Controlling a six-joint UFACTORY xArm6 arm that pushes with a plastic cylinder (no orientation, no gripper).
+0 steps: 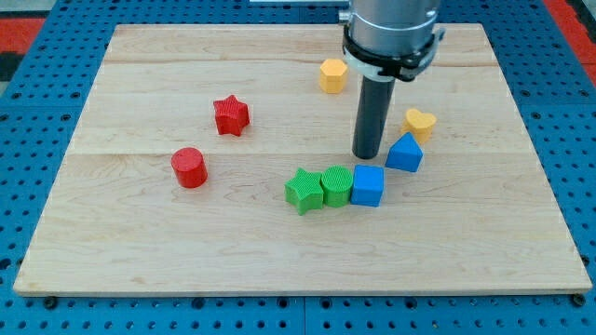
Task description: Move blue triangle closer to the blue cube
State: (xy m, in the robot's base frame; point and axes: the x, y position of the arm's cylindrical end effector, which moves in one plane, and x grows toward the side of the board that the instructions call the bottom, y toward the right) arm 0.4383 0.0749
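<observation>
The blue triangle [405, 153] lies on the wooden board right of centre. The blue cube [368, 185] sits just below and left of it, with a small gap between them. My tip [366, 154] is on the board directly left of the blue triangle and just above the blue cube, close to both. The dark rod rises from it to the arm's grey body at the view's top.
A green cylinder [336, 186] touches the blue cube's left side, and a green star [303, 191] touches the cylinder. A yellow heart [420, 122] lies just above the blue triangle. A yellow hexagon [332, 75], a red star [230, 115] and a red cylinder [189, 167] lie farther off.
</observation>
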